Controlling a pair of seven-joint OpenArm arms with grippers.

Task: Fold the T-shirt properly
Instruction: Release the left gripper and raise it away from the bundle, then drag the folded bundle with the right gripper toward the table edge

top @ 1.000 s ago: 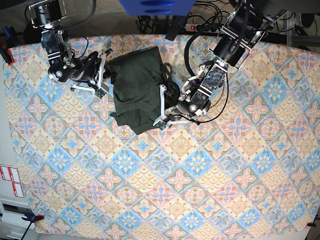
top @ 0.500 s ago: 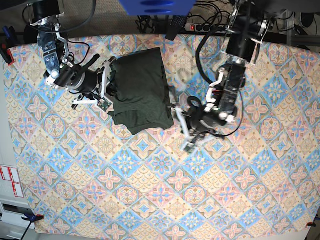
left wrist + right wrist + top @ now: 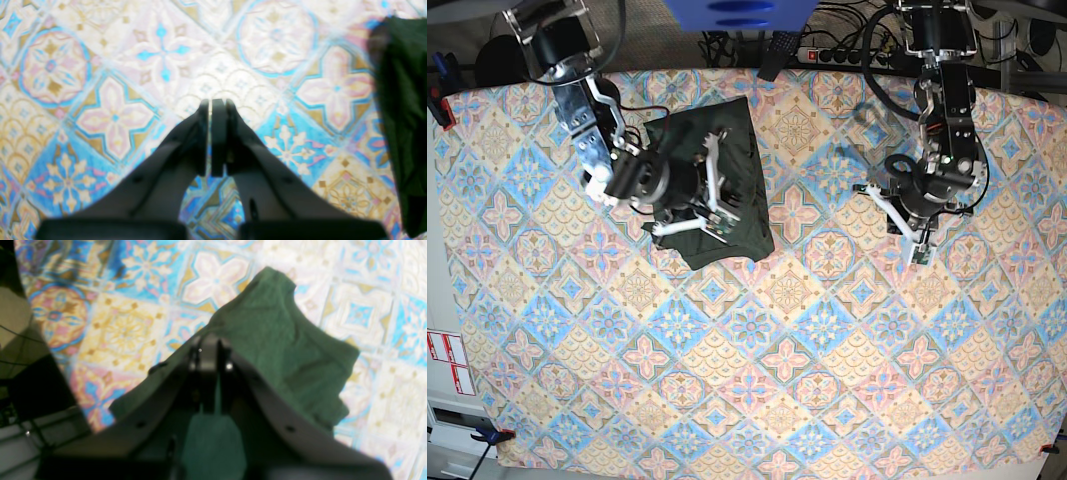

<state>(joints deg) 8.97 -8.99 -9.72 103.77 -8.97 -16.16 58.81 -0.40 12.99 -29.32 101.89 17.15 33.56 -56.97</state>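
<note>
A patterned cloth (image 3: 757,380) of blue, pink and gold tiles is covering the table, with cables and a power strip (image 3: 832,55) running along the far edge. The T-shirt (image 3: 712,190) is lying toward the far left of the base view as a compact, already folded dark green packet, its long axis running roughly from the far edge toward the near one and slightly slanted. The right gripper (image 3: 712,190) is hovering directly over it; in the right wrist view its jaws are pressed together with green fabric beneath them, though whether any cloth is pinched between the tips cannot be told. The left gripper (image 3: 213,106) is standing well apart over bare cloth, jaws closed on nothing, with the shirt's edge (image 3: 403,126) showing only at the right margin of its own view. The right arm is therefore the nearer one for any further tidying, and nothing is lying between either arm and the shirt.
</note>
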